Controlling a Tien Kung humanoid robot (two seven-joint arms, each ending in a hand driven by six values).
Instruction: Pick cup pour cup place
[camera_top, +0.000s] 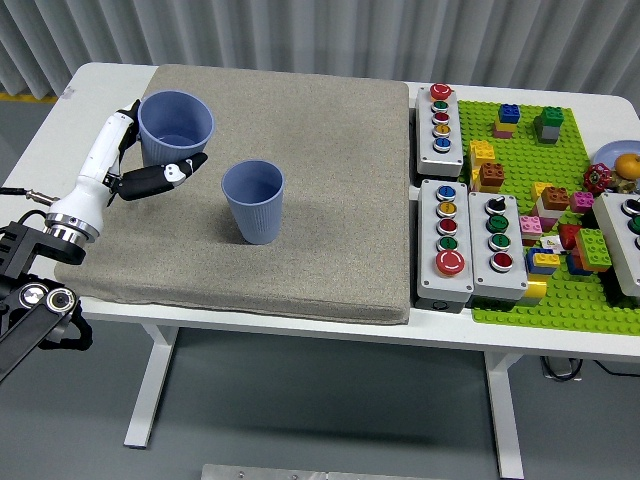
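Note:
Two blue-grey cups are in the head view. My left hand (150, 165) is shut on the left cup (176, 126) and holds it lifted above the grey mat (300, 130), tilted slightly with its mouth facing up. The second cup (253, 201) stands upright on the mat, to the right of and below the held cup, apart from it. My left arm comes in from the lower left. My right arm is out of view.
Three button boxes (441, 129) (447, 244) (498, 246) stand right of the mat. A green baseplate (560, 170) with several bricks lies at the far right. Another button box (625, 235) sits at the right edge.

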